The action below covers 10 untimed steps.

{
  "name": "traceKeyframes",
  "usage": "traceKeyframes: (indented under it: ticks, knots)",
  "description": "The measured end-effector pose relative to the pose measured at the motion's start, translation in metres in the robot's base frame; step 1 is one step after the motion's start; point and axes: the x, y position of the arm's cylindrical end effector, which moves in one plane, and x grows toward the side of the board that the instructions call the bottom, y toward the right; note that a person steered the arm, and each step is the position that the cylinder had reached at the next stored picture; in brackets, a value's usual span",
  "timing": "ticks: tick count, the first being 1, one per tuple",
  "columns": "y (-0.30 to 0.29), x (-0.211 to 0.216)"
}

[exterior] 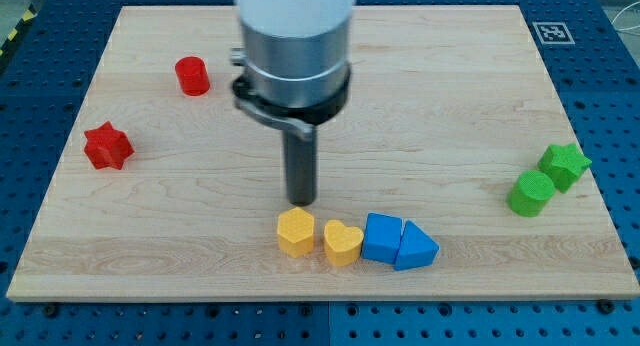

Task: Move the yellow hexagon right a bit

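The yellow hexagon (295, 231) lies near the bottom middle of the wooden board (420, 96). A yellow heart (342, 243) sits just off its right side. My tip (301, 201) stands just above the hexagon, slightly toward the view's top of it, very close to or touching its upper edge. The dark rod hangs from a grey and white arm body that hides part of the board's top middle.
A blue cube (381, 237) and a blue triangle (416, 249) sit right of the heart in a touching row. A red cylinder (192, 76) and red star (107, 146) lie at left. A green cylinder (530, 193) and green star (564, 165) lie at right.
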Motion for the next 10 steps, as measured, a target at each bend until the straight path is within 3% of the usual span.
traceKeyframes:
  ticks: [2, 10]
  knots:
    - [-0.036, 0.0]
    - [-0.03, 0.025]
